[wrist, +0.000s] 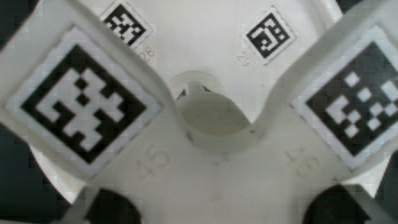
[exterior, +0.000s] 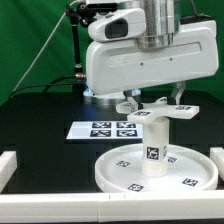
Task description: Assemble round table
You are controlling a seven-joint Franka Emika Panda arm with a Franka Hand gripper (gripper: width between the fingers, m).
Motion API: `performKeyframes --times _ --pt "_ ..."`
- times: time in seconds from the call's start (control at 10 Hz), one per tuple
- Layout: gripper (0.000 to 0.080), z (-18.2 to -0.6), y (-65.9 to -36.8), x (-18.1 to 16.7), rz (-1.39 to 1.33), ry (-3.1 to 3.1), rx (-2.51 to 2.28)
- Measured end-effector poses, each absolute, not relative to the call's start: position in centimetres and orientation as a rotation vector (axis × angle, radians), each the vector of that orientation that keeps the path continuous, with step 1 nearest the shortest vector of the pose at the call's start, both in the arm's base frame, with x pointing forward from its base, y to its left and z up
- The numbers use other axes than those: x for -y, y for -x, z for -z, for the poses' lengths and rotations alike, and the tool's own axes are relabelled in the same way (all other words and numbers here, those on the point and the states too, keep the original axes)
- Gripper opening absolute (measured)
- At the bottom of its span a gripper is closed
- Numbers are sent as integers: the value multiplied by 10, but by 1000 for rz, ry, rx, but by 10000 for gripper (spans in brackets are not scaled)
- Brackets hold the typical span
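Observation:
The round disc (exterior: 185,172) lies on the black table at the front, its rim up and tags on its face. The short cylinder leg (exterior: 153,152) stands upright on its central hub. My gripper (exterior: 136,100) is shut on the cross-shaped foot (exterior: 166,110) and holds it level just above the leg's top. In the wrist view the foot (wrist: 107,110) fills most of the picture, with tagged arms and a round central socket (wrist: 214,112). My gripper (wrist: 217,206) clamps it between the dark fingertips (wrist: 111,206). The leg is hidden there, but the disc's tagged face shows at the top.
The marker board (exterior: 104,129) lies flat behind the disc, at the exterior view's left. White rails border the table at the left (exterior: 8,165), front (exterior: 90,207) and right (exterior: 216,158). A green backdrop stands behind.

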State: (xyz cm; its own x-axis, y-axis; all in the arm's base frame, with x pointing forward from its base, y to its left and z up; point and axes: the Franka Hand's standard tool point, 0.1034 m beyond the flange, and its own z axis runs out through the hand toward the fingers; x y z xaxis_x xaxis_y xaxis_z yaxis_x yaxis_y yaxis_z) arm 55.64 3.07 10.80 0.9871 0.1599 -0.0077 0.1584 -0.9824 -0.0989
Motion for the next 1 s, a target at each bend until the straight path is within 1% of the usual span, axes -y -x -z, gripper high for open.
performKeyframes --times 0.1,0.3,0.4,1.0 --pt "445 -108 -557 -29 -24 3033 179" --pt "445 -108 -557 -30 -39 3026 -144" --pt "445 -108 -557 -29 -31 3020 -232" --pt "445 -107 -559 -29 24 2721 -1210"
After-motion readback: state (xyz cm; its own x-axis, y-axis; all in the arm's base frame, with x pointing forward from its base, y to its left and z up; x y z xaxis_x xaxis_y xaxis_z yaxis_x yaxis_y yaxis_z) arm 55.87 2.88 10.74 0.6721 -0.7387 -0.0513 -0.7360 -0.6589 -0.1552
